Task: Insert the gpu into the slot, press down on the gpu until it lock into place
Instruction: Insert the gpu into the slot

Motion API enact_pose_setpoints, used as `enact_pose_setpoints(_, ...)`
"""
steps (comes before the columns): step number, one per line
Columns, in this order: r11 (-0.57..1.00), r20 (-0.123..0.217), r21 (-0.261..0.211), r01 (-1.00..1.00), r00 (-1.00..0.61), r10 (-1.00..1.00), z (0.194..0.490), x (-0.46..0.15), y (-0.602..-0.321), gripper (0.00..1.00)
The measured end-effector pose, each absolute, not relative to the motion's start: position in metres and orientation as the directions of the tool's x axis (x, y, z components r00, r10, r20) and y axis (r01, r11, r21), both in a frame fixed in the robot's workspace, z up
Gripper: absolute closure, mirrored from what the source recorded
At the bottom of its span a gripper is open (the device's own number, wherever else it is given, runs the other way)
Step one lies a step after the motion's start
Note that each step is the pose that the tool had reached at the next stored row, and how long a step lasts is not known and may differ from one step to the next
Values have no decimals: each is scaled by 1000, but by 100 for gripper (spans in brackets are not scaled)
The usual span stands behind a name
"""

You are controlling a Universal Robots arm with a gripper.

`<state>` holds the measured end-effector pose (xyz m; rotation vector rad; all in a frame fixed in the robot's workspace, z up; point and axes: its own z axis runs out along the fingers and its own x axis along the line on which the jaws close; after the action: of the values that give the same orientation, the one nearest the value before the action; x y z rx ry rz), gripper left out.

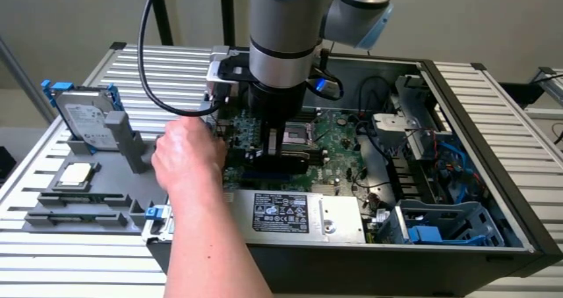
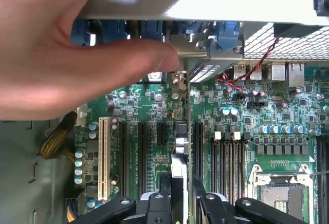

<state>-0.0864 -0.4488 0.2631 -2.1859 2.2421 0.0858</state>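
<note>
**Grey arm, blue caps, black tool**

The Universal Robots arm is a silver-grey cylinder with pale-blue joint caps and a black collar at the wrist, where a small blue light glows. A black cable loops alongside. The black tool carries silver screws on its linkages. Beside it, a person's hand and bare forearm.
</note>
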Motion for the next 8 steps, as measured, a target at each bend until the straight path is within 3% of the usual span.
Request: enact_pose_setpoints(8, 25, -44, 36, -999, -26, -999, 268, -86, -449, 74)
